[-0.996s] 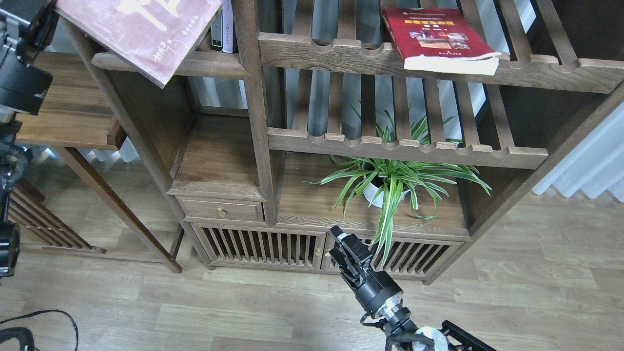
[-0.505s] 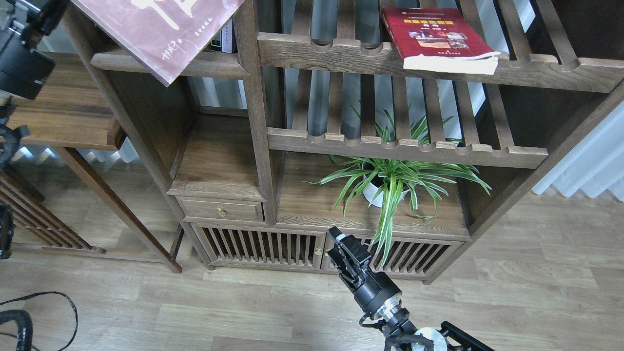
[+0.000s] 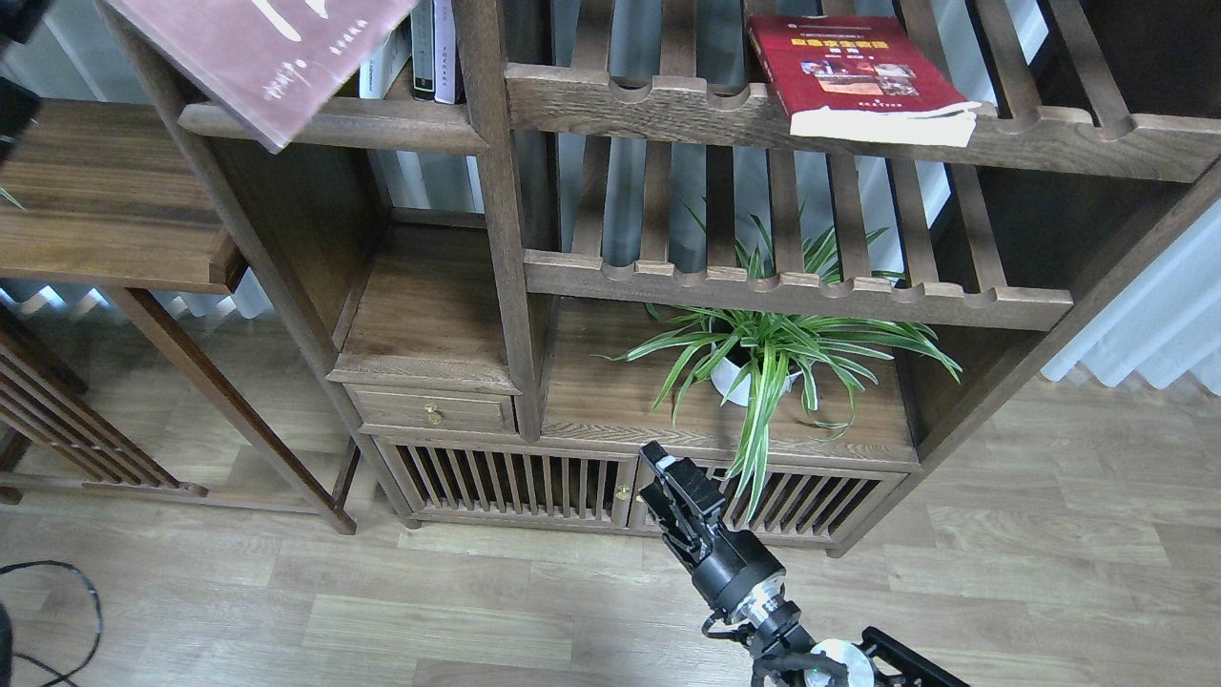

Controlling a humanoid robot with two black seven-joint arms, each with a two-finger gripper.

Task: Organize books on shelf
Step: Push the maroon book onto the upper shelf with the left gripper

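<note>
The dark maroon book (image 3: 258, 48) with white characters hangs tilted at the top left, in front of the shelf compartment's plank board (image 3: 382, 122); its upper part is cut off by the frame. My left gripper is out of view; only a dark bit of the left arm (image 3: 13, 105) shows at the left edge. The red book (image 3: 849, 67) lies flat on the upper slatted rack (image 3: 668, 105). The yellow-green book is out of view. My right gripper (image 3: 666, 469) hangs low in front of the cabinet doors, holding nothing; its fingers look dark, and how far they stand open cannot be told.
Thin upright books (image 3: 424, 48) stand at the right of the compartment. A potted spider plant (image 3: 763, 358) sits on the low board. A lower slatted rack (image 3: 792, 291), a drawer (image 3: 434, 412), a side table (image 3: 114, 210) at the left and a floor cable (image 3: 57, 611) are in view.
The maroon book has moved left and up, uncovering more of the upright books. The left arm has gone almost wholly out of view. The right arm has barely moved.
</note>
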